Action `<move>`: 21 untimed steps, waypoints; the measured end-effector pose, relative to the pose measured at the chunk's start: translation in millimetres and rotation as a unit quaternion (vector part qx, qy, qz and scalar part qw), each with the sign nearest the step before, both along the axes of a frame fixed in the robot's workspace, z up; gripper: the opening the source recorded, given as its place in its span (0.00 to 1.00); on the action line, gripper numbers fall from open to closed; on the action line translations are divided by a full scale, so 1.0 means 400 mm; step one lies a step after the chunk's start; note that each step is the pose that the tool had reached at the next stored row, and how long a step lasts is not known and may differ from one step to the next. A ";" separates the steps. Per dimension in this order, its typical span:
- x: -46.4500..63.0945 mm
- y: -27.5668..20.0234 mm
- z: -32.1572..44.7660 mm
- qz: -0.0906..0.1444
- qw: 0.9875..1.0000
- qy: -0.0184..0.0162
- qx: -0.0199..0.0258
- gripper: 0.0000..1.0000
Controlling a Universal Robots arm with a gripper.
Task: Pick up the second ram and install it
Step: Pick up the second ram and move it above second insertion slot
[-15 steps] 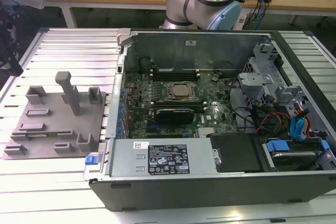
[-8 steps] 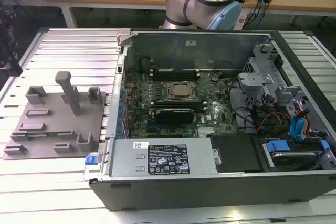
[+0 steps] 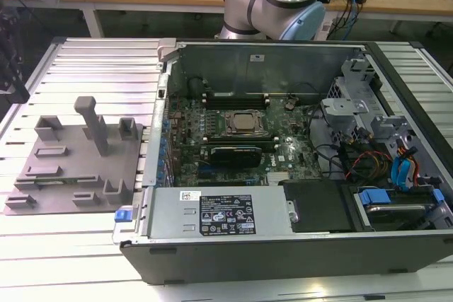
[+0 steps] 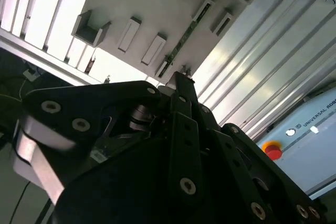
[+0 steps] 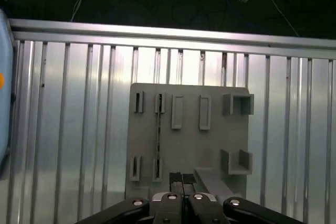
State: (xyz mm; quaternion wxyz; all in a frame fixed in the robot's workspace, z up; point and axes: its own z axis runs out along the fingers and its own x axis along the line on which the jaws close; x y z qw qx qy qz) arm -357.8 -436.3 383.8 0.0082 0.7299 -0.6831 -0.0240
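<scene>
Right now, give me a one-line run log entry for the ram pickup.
gripper: shut, empty, above grey tray | second ram: on edge in tray, not grasped | computer case: open

Silver tabletop [image 3: 92, 68] made of long ribbed slats. On it, at the exterior view's left, a flat grey tray [image 3: 78, 167] with little blocks and slots. Just beside the tray, toward the exterior view's right, a big open computer case [image 3: 283, 242], lying flat on the slats.
</scene>
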 end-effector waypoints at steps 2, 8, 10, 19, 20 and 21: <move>0.000 0.000 0.000 0.010 1.000 0.000 0.000 0.08; 0.000 0.000 0.000 0.057 0.998 0.000 0.000 0.08; 0.000 0.000 0.000 0.074 0.997 0.000 0.000 0.08; 0.000 0.000 0.000 0.139 0.990 0.000 0.000 0.08; 0.000 0.000 0.000 0.142 0.990 0.000 0.000 0.08; 0.000 0.000 0.000 0.145 0.989 0.000 0.000 0.08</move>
